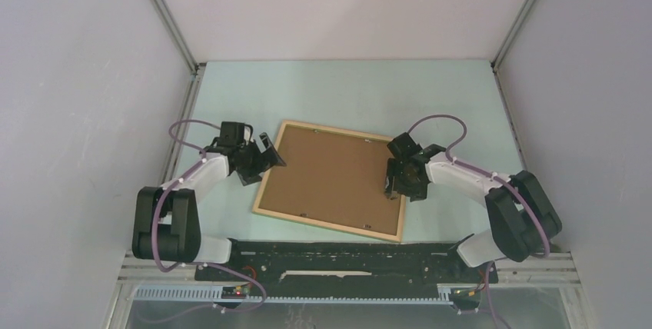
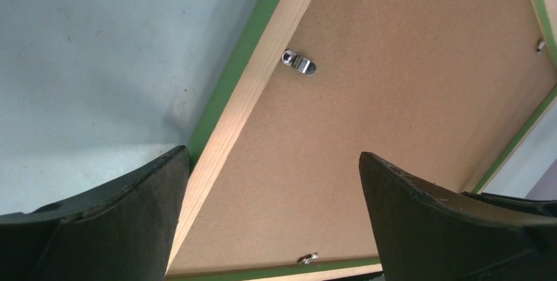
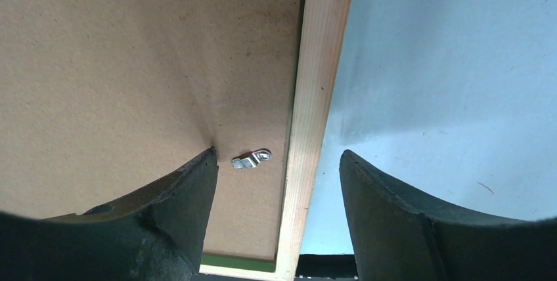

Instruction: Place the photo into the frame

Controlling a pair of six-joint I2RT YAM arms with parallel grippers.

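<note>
Top external: we find frame (image 1: 327, 224) face-down, board (image 1: 330, 175) seated, photo unseen, perhaps beneath; left claw (image 1: 265, 166) wide, right claw (image 1: 398, 191) parted astride rail.

pale green table (image 1: 346, 91), white walls (image 1: 346, 6), metal corner rails (image 1: 166, 14)

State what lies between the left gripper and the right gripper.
A pale wooden rectangular picture frame, filled by a flat brown board, spans the stretch from the left gripper to the right gripper. The top view shows it.
</note>
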